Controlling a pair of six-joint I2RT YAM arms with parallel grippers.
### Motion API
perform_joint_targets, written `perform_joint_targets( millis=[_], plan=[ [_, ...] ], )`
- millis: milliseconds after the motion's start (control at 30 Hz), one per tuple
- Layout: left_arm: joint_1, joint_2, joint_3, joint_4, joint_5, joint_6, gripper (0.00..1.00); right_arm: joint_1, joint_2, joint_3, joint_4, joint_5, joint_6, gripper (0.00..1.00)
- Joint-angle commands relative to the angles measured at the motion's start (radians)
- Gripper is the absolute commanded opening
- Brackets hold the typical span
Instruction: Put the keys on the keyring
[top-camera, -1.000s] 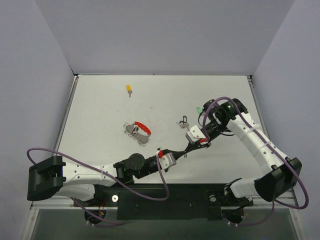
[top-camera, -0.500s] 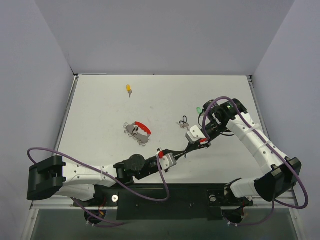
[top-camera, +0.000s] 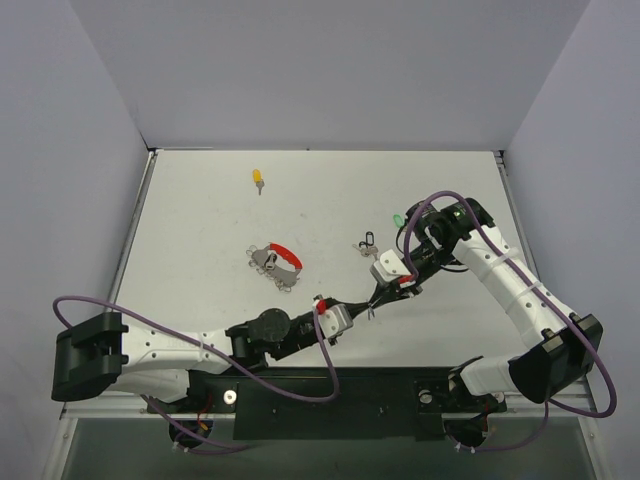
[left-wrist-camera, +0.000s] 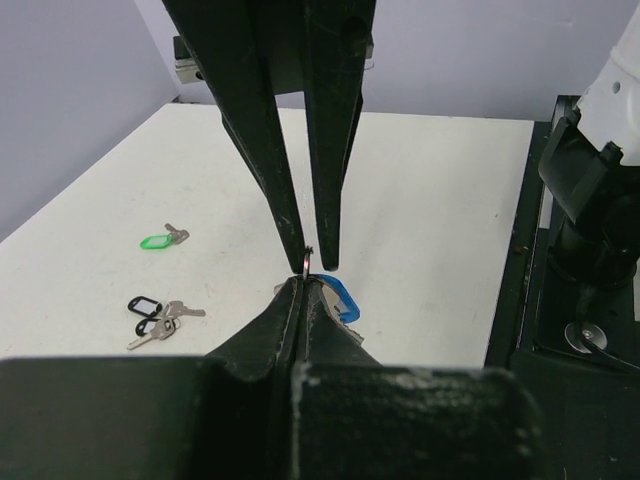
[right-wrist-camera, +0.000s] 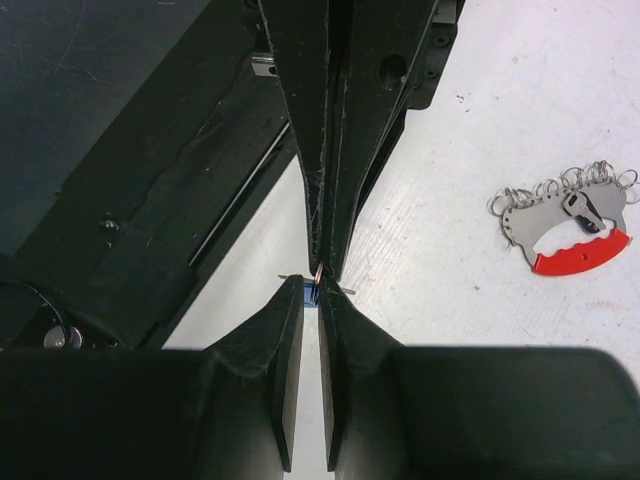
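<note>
My two grippers meet tip to tip above the table's near middle. The left gripper (top-camera: 367, 307) (left-wrist-camera: 303, 282) is shut on the blue key (left-wrist-camera: 346, 300), whose plastic head juts out to the right of its tips. A small metal ring (left-wrist-camera: 306, 262) on the key stands up between the right gripper's fingertips. The right gripper (top-camera: 377, 297) (right-wrist-camera: 318, 292) is slightly open around the same blue key's ring, with only a narrow slit between its pads. The keyring (top-camera: 277, 262) (right-wrist-camera: 566, 230), silver with a red arc, lies flat to the left, apart from both grippers.
A yellow key (top-camera: 258, 179) lies far back on the left. A green key (top-camera: 398, 221) (left-wrist-camera: 156, 241) and a black key (top-camera: 368, 243) (left-wrist-camera: 148, 308) lie by the right arm. The black base plate (top-camera: 330, 400) runs along the near edge.
The left jaws have closed fully on the blue key. The meeting point of both grippers has not moved. Keyring and loose keys have not moved.
</note>
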Motion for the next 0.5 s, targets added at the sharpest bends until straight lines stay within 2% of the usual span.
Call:
perform_joint_targets(
  millis=[0, 133, 200, 467],
  plan=[
    [-0.002, -0.053, 0.058, -0.054, -0.048, -0.045, 0.0, -0.006, 0.008, -0.012, -0.231, -0.06, 0.008, 0.12],
    [-0.001, -0.079, 0.084, -0.176, -0.051, -0.055, 0.0, -0.014, -0.001, -0.003, -0.233, -0.046, 0.032, 0.3],
    [0.001, -0.09, 0.106, -0.259, -0.047, -0.066, 0.0, -0.02, -0.009, 0.003, -0.233, -0.032, 0.046, 0.35],
    [0.024, -0.085, 0.245, -0.601, 0.041, -0.135, 0.0, -0.017, -0.012, 0.008, -0.191, -0.005, 0.13, 0.39]
  ],
)
